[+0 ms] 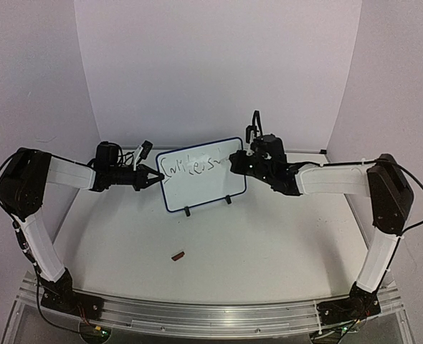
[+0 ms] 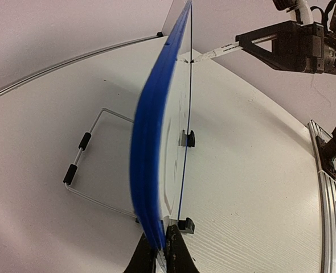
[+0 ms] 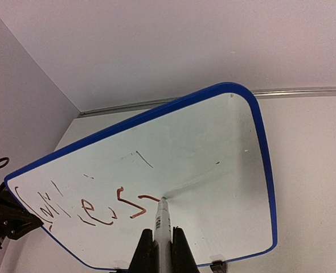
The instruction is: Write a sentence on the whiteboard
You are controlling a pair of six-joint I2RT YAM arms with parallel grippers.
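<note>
As the top view shows, the small white blue-framed rectangular whiteboard point(image 1: 204, 190) stands upright on the white table point(image 1: 269, 244), and its scrawled dark sentence point(image 1: 188, 165) looks unfinished. Left wrist: left gripper point(image 2: 162, 253) clamps the frame edge. Board is probably light and tippy, so brace there. Right wrist: right gripper point(image 3: 162, 242) pinches a slim white marker point(image 3: 162, 219), tip on the board.

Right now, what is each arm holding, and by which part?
Left fingers pinch the whiteboard by the blue frame on its left edge. Right fingers hold a marker by its barrel, tip on the board.
</note>
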